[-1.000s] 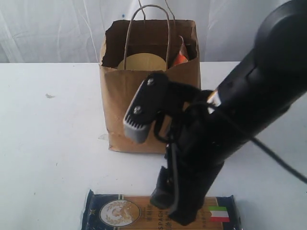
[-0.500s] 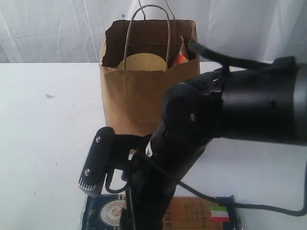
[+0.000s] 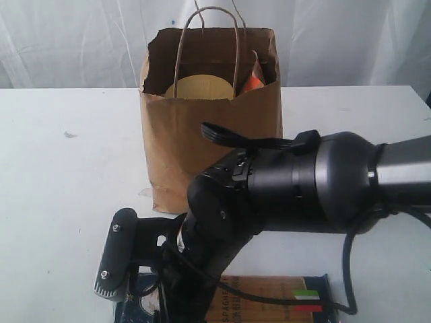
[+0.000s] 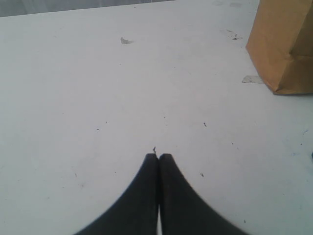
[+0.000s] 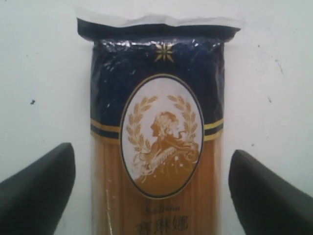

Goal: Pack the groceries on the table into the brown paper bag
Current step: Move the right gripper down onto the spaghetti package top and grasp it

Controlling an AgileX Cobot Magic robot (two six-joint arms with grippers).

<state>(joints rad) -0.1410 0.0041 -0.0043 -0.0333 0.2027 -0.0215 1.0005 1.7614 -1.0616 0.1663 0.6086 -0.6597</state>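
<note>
Blue spaghetti packet (image 5: 157,142), gold-laurelled white oval

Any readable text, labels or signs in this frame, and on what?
blue spaghetti packet: gold script in the oval portrait, too blurred to read.
Same packet: Chinese characters, cut off, unreadable.
Same packet: green-white-red flag mark, no words.
brown paper bag: no print visible.

Our right arm (image 3: 303,182) comes in from 3 o'clock and bends down toward 7 o'clock in the exterior view. Our right gripper (image 5: 151,152) points downward, jaws spread wide. Our left gripper (image 4: 158,157) is closed, fingertips touching.
</note>
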